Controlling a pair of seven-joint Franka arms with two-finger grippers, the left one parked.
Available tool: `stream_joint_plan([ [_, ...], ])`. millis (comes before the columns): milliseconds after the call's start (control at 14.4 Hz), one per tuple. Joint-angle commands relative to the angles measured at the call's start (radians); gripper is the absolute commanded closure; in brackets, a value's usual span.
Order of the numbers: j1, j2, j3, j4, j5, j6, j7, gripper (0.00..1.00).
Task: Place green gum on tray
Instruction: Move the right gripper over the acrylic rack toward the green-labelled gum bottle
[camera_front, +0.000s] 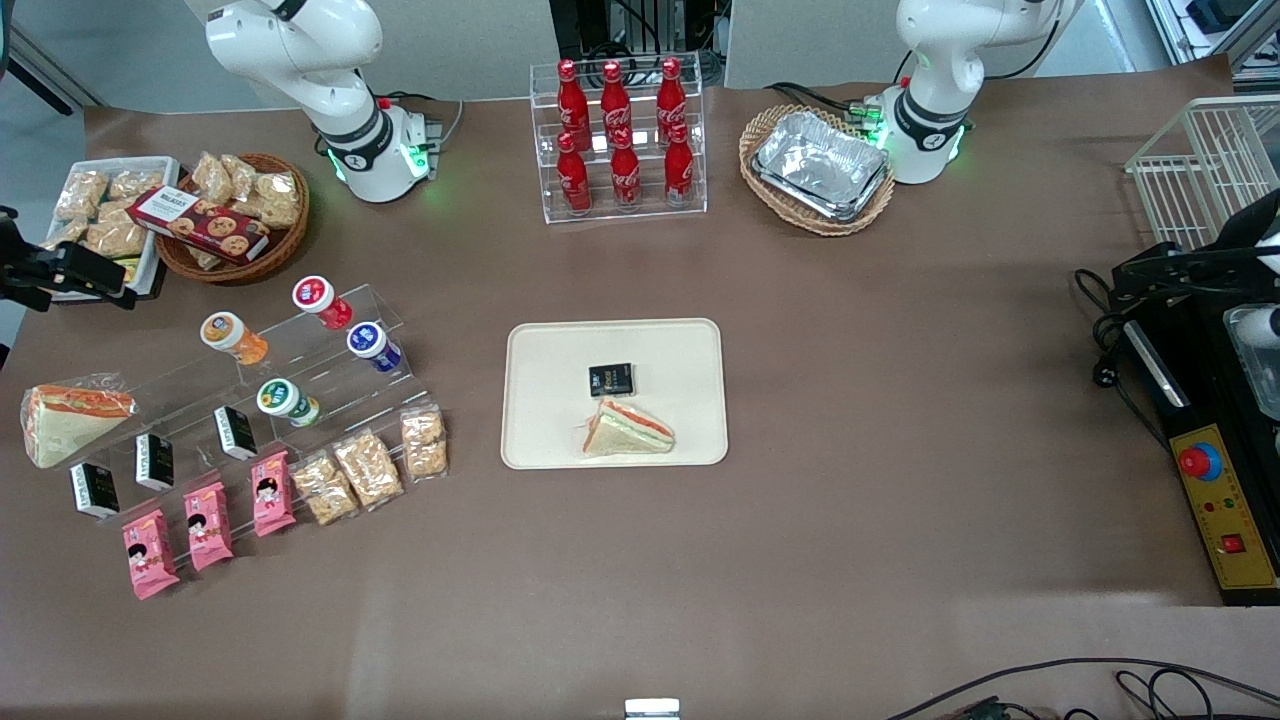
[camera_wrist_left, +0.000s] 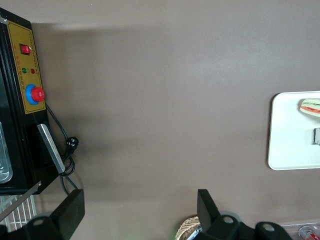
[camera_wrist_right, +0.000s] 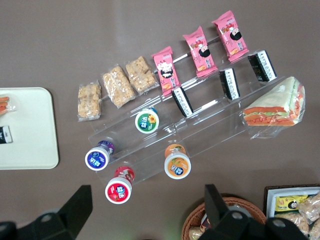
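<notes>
1. Snacks fill the nearest row in the lower part of the front view: pink packets (camera_front: 210, 525) and nut bars (camera_front: 360, 470) lie on the lowest step of a clear stepped stand (camera_front: 405, 335).
2. One step up stand small black boxes (camera_front: 235, 432). Just above them the green gum (camera_front: 287, 400) rests tilted on the stand, its white lid facing up and toward the camera. It has not been picked yet.
3. The tray (camera_front: 540, 440) sits in the middle of the frame, well apart from the stand. It already carries a sandwich (camera_front: 628, 430) and a black packet (camera_front: 611, 379), with bare space around them.
4. Farther up the stand are the blue bottle (camera_front: 372, 345), the orange bottle (camera_front: 232, 336) and the red bottle (camera_front: 320, 300).
5. The end effector (camera_wrist_right: 147, 192) hangs high above the stand's upper end with its fingers spread wide and nothing between them.
6. Likely troubles:
   - All four bottles share one shape, so a descent slightly off line could close on the orange bottle, the nearest of the other three.
   - The gum's round, tilted body may roll or squirt out if pinched off centre.
   - A finger could catch the step edge or a black box and shove the light stand, spilling the bottles.
   - A careless release could land the gum on the sandwich, or let it roll off over the tray's low rim.
</notes>
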Motion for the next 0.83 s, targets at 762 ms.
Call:
stream_joint_plan([
  [762, 0.006, -0.002, 0.000, 0.022, 0.002, -0.040, -0.003, 0.00],
])
